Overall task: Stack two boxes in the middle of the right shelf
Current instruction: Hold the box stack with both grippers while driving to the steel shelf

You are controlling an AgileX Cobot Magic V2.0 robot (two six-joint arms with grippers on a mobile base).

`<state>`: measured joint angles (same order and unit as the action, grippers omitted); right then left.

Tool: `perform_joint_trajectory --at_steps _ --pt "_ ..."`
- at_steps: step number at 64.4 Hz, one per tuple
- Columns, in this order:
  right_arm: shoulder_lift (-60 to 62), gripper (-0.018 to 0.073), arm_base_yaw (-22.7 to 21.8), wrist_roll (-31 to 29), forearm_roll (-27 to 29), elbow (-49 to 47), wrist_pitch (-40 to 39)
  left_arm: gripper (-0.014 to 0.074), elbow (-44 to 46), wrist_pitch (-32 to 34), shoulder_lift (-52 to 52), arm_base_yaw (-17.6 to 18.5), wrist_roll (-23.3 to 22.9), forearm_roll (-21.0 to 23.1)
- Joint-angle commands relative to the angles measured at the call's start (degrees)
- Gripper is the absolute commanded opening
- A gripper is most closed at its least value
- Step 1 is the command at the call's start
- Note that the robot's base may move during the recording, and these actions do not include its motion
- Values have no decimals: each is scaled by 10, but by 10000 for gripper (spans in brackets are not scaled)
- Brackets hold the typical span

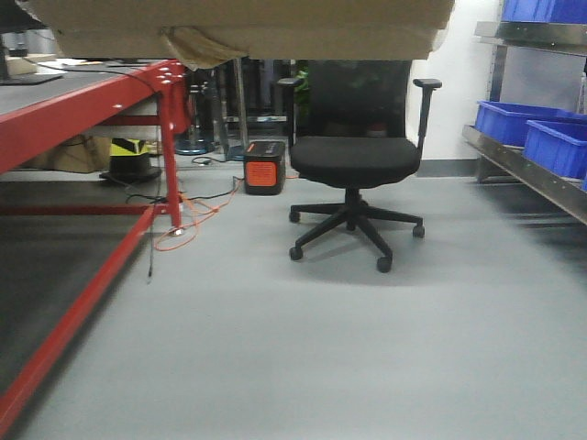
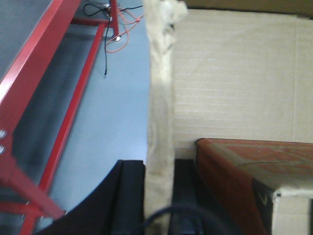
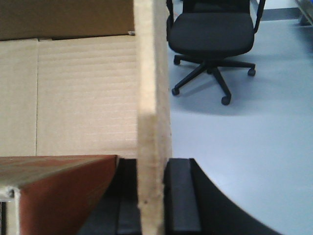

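**Holding the cardboard box (image 1: 248, 27) aloft, shelf (image 1: 525, 174) to my right**

My left gripper (image 2: 157, 171) and right gripper (image 3: 154, 174) each clamp an opposite wall, which I judge keeps it level. A reddish carton (image 3: 58, 191) rides inside, possibly the second box. Past the office chair (image 1: 353, 156), the shelf stands with blue bins (image 1: 514, 124) at right.

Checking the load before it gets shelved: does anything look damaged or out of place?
A ragged tape strip hangs loose under the cardboard box, and the box wall clamped in the left gripper looks frayed along its edge. An orange cable lies tangled on the floor by the red table leg.
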<state>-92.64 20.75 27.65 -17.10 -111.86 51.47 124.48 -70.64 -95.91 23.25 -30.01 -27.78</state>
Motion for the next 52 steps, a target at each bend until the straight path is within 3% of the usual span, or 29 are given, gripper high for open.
perform_joint_trajectory --at_steps 1,52 --pt "13 -151 -1 4 -10 -8 -36 -111 7 11 6 0 0 -16" --pt "13 -151 -1 4 -10 -8 -40 -111 7 11 6 0 0 -24"
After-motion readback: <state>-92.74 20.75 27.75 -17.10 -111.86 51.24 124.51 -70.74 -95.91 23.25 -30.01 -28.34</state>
